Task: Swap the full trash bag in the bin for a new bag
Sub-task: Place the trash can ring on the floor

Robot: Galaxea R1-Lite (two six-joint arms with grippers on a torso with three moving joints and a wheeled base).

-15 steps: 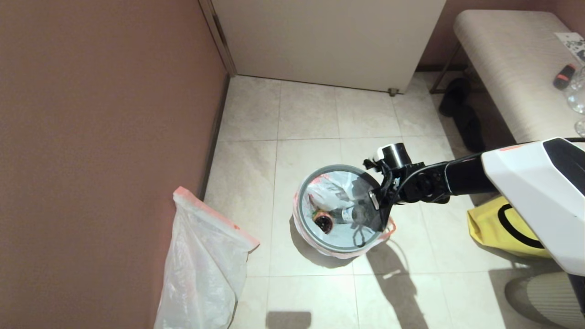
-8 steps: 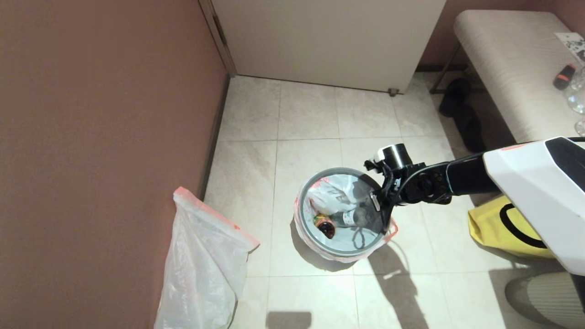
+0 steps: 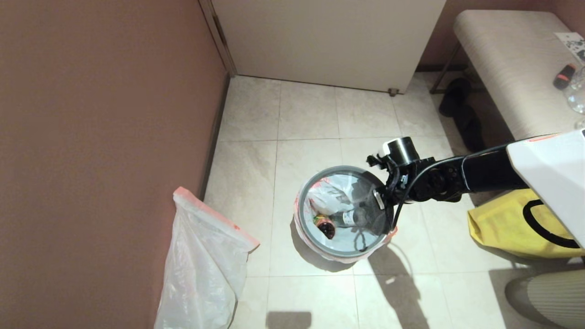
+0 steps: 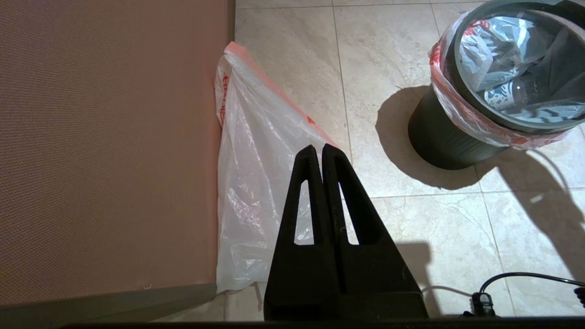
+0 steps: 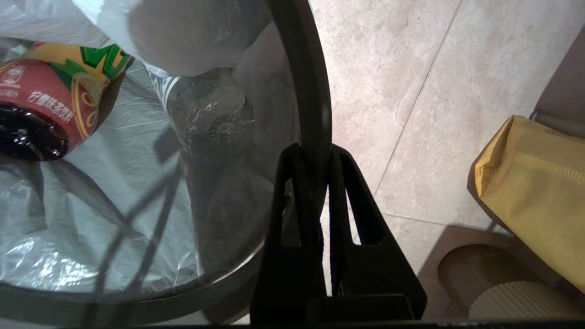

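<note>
The bin (image 3: 305,237) is a small black bucket on the floor tiles, also in the left wrist view (image 4: 438,137). The full trash bag (image 3: 331,194) lines it, its pink-red hem (image 4: 461,116) folded over the edge, with a clear bottle (image 5: 210,109) and a red-labelled drink bottle (image 5: 41,114) inside. A grey hoop rim (image 3: 320,172) rings the bin's mouth. My right gripper (image 5: 315,151) is shut on that hoop (image 5: 311,82) at the bin's right side (image 3: 389,224). The new bag (image 3: 205,269) slumps limp against the left wall. My left gripper (image 4: 322,148) hangs shut and empty above it (image 4: 256,183).
A big yellow bag (image 3: 512,224) lies on the floor right of the bin, close under my right arm. A padded bench (image 3: 512,68) and dark shoes (image 3: 461,114) stand at the back right, a white door (image 3: 329,41) behind. The brown wall (image 3: 105,137) runs along the left.
My right arm has drawn a little back to the right and upward, still shut on the hoop. The bin and what is in it have hardly moved. The new bag has not moved.
</note>
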